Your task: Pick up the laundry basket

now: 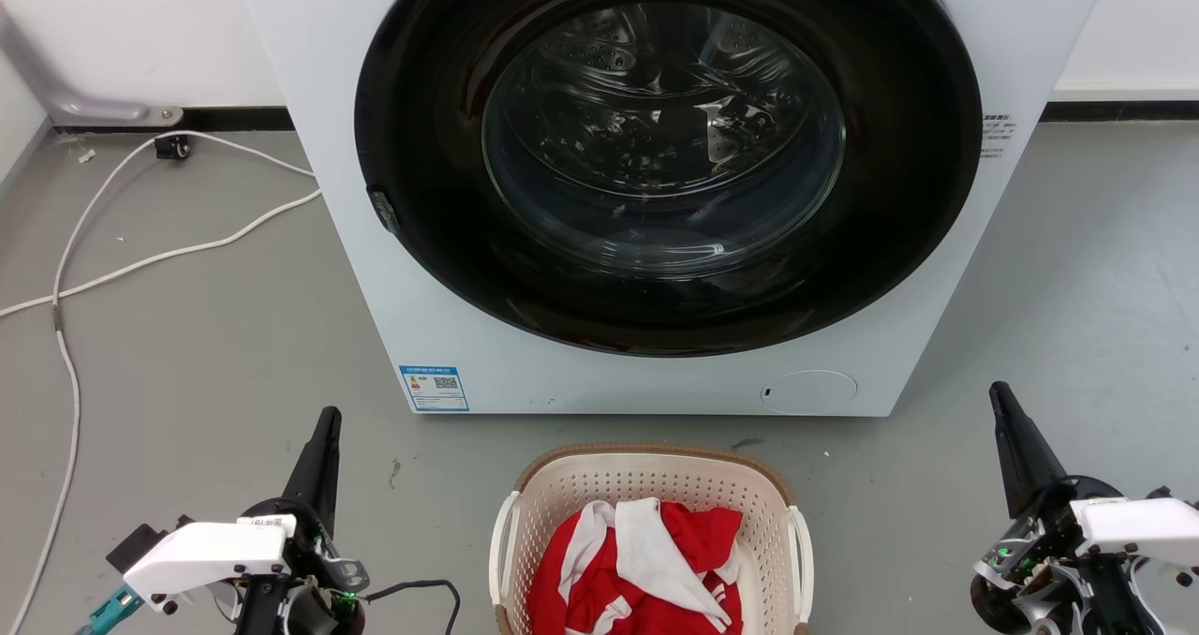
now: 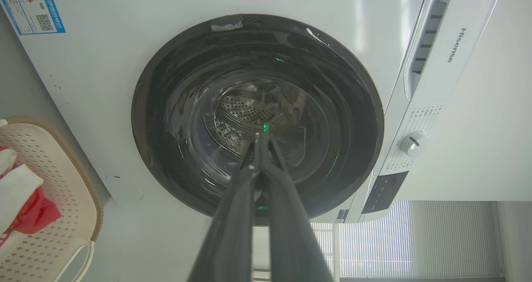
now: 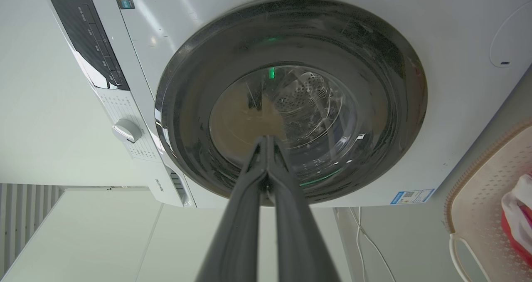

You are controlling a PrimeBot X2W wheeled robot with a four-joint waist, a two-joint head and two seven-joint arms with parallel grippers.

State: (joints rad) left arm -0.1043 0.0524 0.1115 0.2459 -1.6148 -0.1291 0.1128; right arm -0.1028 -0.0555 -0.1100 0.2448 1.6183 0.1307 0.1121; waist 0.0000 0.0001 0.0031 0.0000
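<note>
Laundry basket (image 1: 646, 450) sits on the floor just in front of the washing machine (image 1: 581, 382), with red-and-white cloth (image 1: 646, 560) inside. Probably light, stiff plastic with slight flex. Best hold: white side handles (image 1: 503, 546). Left hand (image 1: 328, 420) and right hand (image 1: 1000, 396) both pinched closed, empty, well apart from it.

The laundry basket (image 1: 646, 450) stands upright on the grey floor (image 1: 234, 354), just in front of the washing machine (image 1: 375, 270); it is cream perforated plastic with rounded corners, a brown woven-look rim and white side handles; red and white cloth (image 1: 646, 560) lies bunched inside.
</note>
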